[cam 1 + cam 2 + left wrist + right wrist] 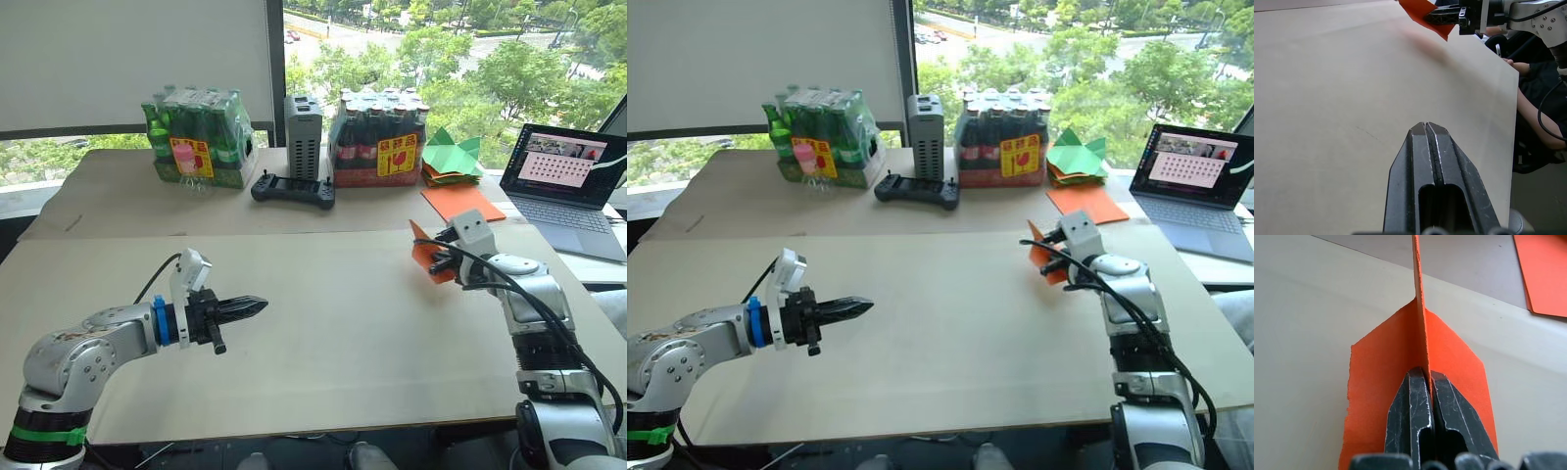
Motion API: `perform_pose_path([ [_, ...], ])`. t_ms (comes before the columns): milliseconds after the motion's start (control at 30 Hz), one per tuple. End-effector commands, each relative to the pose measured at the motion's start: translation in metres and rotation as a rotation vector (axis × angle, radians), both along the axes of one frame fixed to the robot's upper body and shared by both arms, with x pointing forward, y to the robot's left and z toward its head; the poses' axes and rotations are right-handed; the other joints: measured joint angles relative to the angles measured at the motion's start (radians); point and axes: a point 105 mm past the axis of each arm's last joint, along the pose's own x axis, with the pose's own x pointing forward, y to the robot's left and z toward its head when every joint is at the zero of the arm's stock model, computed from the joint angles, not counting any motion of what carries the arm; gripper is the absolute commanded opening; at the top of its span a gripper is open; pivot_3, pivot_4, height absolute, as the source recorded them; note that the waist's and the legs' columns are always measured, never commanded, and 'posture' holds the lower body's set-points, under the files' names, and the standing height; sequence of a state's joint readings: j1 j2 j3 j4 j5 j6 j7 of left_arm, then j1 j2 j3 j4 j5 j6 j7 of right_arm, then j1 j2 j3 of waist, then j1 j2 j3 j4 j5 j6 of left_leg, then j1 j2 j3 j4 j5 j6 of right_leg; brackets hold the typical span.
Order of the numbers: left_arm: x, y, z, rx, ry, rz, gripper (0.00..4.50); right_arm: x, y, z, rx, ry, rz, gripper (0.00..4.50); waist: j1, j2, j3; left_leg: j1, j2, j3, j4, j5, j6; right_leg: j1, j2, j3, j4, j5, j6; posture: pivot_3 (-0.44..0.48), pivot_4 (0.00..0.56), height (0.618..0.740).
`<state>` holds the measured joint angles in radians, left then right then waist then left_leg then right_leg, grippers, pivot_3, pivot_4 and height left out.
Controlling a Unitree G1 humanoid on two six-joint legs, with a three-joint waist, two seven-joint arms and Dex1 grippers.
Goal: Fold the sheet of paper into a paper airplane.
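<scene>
The sheet of paper (422,251) is a small bright orange folded wedge, shaped like a paper airplane, held just above the right side of the table. My right gripper (438,262) is shut on it. In the right wrist view the fingers (1400,416) pinch an upright central fold while two flaps of the paper (1376,367) spread to either side. My left gripper (260,307) hovers low over the front left of the table, shut and holding nothing, pointing right. The left wrist view has its tips (1426,126) pressed together, with the paper (1420,11) far ahead.
A smooth orange sheet (460,201) and green paper shapes (453,157) lie at the back right, beside an open laptop (568,181). Two bottle packs (201,137) (380,137), a grey box (303,135) and a black controller (292,189) line the back. A person's arm (1535,122) is past the table's right edge.
</scene>
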<state>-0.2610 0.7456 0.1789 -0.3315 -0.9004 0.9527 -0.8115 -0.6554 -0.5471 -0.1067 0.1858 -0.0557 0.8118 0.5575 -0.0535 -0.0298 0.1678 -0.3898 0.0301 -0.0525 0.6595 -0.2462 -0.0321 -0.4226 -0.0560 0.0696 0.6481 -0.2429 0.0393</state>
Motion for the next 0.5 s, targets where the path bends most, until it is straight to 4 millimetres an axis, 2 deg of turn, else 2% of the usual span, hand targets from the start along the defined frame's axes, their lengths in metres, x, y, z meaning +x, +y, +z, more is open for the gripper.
perform_pose_path([
  [33, 0.002, -0.002, 0.009, -0.007, -0.049, -0.020, 0.00, -0.004, -0.026, 0.012, 0.001, -0.061, -0.137, 0.04, 0.001, 0.000, 0.000, 0.000, 0.000, 0.000, 0.000, 0.000, 0.000, 0.000, 0.000, 0.000, 0.000, 0.000, 0.000, 0.000, 0.150, 0.740],
  [100, 0.002, -0.003, 0.008, -0.008, -0.049, -0.022, 0.00, -0.006, -0.037, 0.008, 0.005, -0.060, -0.203, 0.04, 0.001, 0.000, 0.000, 0.000, 0.000, 0.000, 0.000, 0.000, 0.000, 0.000, 0.000, 0.000, 0.000, 0.000, 0.000, 0.000, 0.150, 0.740],
  [267, 0.003, -0.003, 0.008, -0.008, -0.049, -0.027, 0.00, -0.008, -0.049, 0.001, 0.003, -0.058, -0.269, 0.04, -0.002, 0.000, 0.000, 0.000, 0.000, 0.001, 0.000, 0.000, 0.000, 0.000, 0.000, 0.000, 0.000, 0.000, 0.000, 0.000, 0.150, 0.740],
  [500, 0.003, -0.002, 0.007, -0.003, -0.044, -0.027, 0.00, -0.008, -0.043, -0.007, 0.030, -0.040, -0.252, 0.04, -0.001, 0.000, 0.000, 0.000, 0.000, 0.000, 0.000, 0.000, 0.000, 0.000, 0.000, 0.000, 0.000, 0.000, 0.000, 0.000, 0.150, 0.740],
])
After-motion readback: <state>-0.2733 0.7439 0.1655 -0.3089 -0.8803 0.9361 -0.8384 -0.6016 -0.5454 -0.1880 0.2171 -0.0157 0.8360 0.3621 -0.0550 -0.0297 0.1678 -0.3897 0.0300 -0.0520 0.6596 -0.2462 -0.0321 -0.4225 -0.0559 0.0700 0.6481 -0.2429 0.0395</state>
